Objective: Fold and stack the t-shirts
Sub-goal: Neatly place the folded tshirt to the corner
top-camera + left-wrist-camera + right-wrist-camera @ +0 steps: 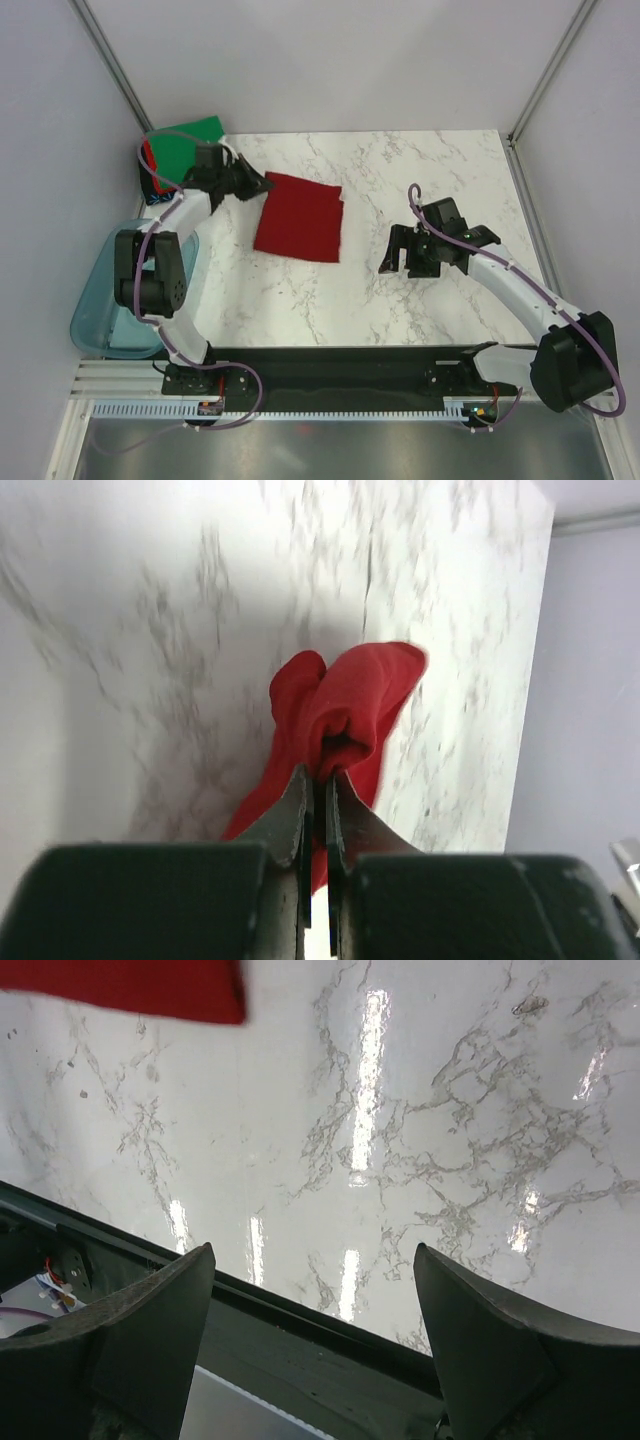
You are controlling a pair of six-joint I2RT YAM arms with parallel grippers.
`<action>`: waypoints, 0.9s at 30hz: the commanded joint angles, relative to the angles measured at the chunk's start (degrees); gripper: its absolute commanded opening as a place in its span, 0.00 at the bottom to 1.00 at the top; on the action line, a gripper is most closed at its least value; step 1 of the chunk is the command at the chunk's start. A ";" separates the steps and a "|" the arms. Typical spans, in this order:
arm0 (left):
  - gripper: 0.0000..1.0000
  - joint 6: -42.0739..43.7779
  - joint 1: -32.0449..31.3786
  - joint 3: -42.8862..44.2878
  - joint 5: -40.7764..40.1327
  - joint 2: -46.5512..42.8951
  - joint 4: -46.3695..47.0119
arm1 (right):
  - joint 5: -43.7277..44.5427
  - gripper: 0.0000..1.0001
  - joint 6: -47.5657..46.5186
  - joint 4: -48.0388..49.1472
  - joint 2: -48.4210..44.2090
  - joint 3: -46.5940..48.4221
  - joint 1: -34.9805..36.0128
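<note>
Red t-shirt [299, 216], apparently folded, corner pinched by left hand [320, 778]

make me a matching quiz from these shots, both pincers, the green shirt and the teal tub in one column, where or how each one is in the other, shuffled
1. left pincer
2. right pincer
3. bright green cloth t-shirt
4. translucent teal plastic tub

A. open over the bare white marble tabletop
B. far left corner
C. shut on the dark red cloth t-shirt
D. near left side

Pairs: 1-C, 2-A, 3-B, 4-D
</note>
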 commanded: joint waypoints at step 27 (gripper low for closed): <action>0.02 22.36 13.91 65.82 -1.70 11.08 -42.86 | -2.21 0.90 -2.72 0.29 -3.28 -2.22 0.17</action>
